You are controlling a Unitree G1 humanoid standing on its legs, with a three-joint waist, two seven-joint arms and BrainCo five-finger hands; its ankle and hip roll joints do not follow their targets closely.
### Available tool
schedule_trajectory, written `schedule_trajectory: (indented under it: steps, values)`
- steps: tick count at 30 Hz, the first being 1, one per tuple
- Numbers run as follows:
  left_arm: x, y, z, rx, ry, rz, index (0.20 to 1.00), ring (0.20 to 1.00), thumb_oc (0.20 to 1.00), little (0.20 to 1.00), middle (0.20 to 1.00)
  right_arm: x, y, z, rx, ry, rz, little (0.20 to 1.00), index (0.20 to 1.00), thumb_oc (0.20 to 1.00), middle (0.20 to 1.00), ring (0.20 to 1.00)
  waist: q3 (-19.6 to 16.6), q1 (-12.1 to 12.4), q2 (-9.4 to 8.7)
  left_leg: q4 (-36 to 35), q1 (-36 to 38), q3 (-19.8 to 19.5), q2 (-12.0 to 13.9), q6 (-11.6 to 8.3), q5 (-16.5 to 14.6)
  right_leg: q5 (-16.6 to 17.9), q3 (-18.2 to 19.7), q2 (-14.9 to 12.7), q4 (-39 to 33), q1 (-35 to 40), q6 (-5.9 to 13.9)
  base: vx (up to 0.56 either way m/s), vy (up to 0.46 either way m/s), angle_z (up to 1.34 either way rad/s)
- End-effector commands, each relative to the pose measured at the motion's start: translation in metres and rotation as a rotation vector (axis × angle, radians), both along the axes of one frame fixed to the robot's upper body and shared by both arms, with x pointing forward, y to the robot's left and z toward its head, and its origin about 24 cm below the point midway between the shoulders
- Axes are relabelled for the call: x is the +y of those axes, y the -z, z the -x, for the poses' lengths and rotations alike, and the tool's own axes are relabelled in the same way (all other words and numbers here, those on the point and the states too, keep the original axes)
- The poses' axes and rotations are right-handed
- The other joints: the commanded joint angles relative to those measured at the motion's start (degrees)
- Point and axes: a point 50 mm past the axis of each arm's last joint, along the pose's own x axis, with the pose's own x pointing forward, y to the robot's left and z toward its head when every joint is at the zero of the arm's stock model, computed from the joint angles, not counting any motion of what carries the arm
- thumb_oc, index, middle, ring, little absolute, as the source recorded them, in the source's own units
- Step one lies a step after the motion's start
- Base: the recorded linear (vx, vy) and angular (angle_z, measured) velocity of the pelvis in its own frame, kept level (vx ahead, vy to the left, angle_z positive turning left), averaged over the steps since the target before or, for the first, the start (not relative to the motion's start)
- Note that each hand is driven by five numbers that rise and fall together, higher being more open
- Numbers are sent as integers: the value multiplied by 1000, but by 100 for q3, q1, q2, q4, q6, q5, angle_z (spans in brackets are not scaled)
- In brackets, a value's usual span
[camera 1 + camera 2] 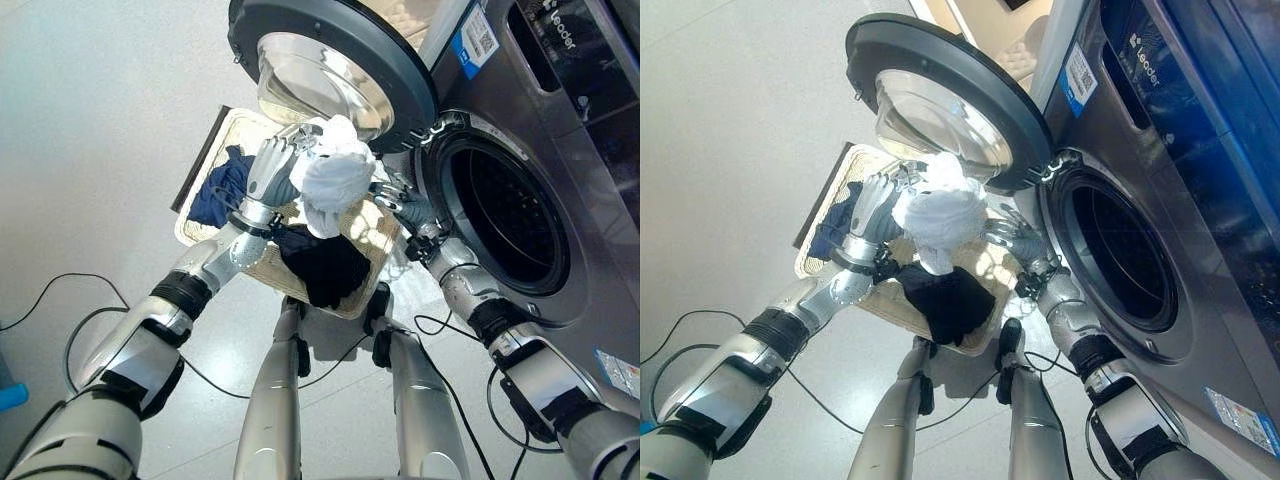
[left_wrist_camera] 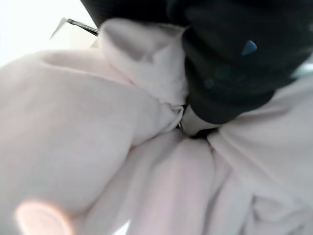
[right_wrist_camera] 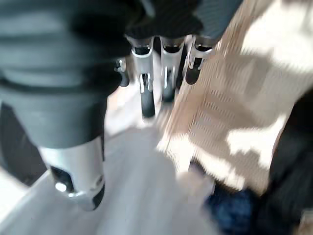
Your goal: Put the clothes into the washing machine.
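The left hand (image 1: pixel 272 170) curls its fingers into a white cloth (image 1: pixel 332 178) and holds it bunched above the basket (image 1: pixel 372 238), near the washer's open drum (image 1: pixel 500 215), ready to go in. The right hand (image 1: pixel 398 198) waits beside it with straight fingers. Dark clothes (image 1: pixel 322 262) lie in the basket.

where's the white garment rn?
In the head views, the white garment is bunched in the left hand, lifted above the basket, just below the open washer door and left of the drum opening.
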Motion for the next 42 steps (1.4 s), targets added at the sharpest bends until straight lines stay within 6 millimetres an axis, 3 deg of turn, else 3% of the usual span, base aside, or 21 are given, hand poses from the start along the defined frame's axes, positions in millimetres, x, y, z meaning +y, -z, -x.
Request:
schedule_trajectory:
  steps: [1,6,10,15,18,19,25,27,38,39,40,41,42]
  values:
    - [-30,-45,20,-171,222,167,200,200,200,200,200,4,-44,0,-252,185,69,1000,1000,1000,1000,1000,-116,3,45,352,-8,156,-328,-159,-708,607,-105,55,-610,27,735,0,0,0]
    - [-41,-47,25,-155,267,176,200,200,200,200,200,20,-68,5,-415,330,228,1000,1000,1000,1000,1000,-116,4,92,323,0,143,-354,-139,-728,619,-98,49,-646,23,747,0,0,0]
    - [-53,-43,28,-101,330,191,200,200,200,200,200,41,-101,10,-672,487,486,1000,1000,1000,1000,1000,-116,35,166,349,4,140,-391,-107,-758,624,-80,23,-640,19,766,0,0,0]
    - [-58,-41,32,-86,372,199,200,200,200,200,200,51,-109,10,-703,421,558,1000,1000,1000,1000,1000,-116,83,192,389,13,132,-423,-83,-788,609,-104,-6,-632,50,762,10,-5,3]
    - [-59,-41,35,-83,392,198,200,200,200,200,200,55,-108,9,-686,350,553,1000,1000,1000,1000,1000,-116,104,188,406,-4,131,-430,-80,-791,607,-115,-20,-636,54,759,3,-11,1]
    - [-60,-43,37,-81,407,185,200,200,200,200,200,61,-105,9,-648,190,535,1000,1000,1000,1000,1000,-116,137,175,451,-30,121,-439,-77,-795,609,-151,-49,-623,53,751,12,-38,2]
    - [-61,-49,37,-72,422,161,200,200,200,200,200,71,-102,13,-612,-47,450,1000,1000,1000,1000,1000,-116,160,143,505,-51,96,-459,-74,-794,611,-187,-71,-581,43,732,13,-25,3]
    - [-60,-50,35,-59,415,156,200,200,200,200,200,77,-103,17,-595,-159,348,1000,1000,1000,1000,1000,-116,160,118,533,-55,102,-465,-78,-789,611,-199,-74,-566,47,721,19,-34,5]
    - [-52,-46,21,16,350,154,200,200,200,200,200,83,-111,32,-609,-306,36,1000,1000,1000,1000,1000,-116,73,75,558,-42,119,-456,-97,-768,614,-177,-48,-587,71,699,2,-1,0]
    - [-52,-45,20,21,350,156,200,200,200,200,200,83,-111,32,-608,-313,19,777,777,777,777,777,-116,68,77,559,-41,120,-455,-97,-769,615,-174,-46,-586,69,699,0,0,0]
    - [-52,-44,20,28,351,157,200,200,200,200,200,83,-111,33,-603,-331,-13,347,347,347,347,347,-116,62,77,556,-34,120,-453,-100,-771,612,-167,-43,-586,70,699,0,0,0]
    - [-52,-44,20,30,353,156,200,200,200,200,200,84,-111,34,-600,-337,-28,200,200,200,200,200,-116,60,77,555,-34,125,-453,-100,-770,611,-169,-44,-592,75,699,0,0,0]
    - [-52,-42,20,34,358,154,200,200,200,200,200,84,-111,34,-589,-351,-53,200,200,200,200,200,-116,57,76,555,-32,129,-450,-102,-769,613,-168,-46,-594,77,700,0,0,0]
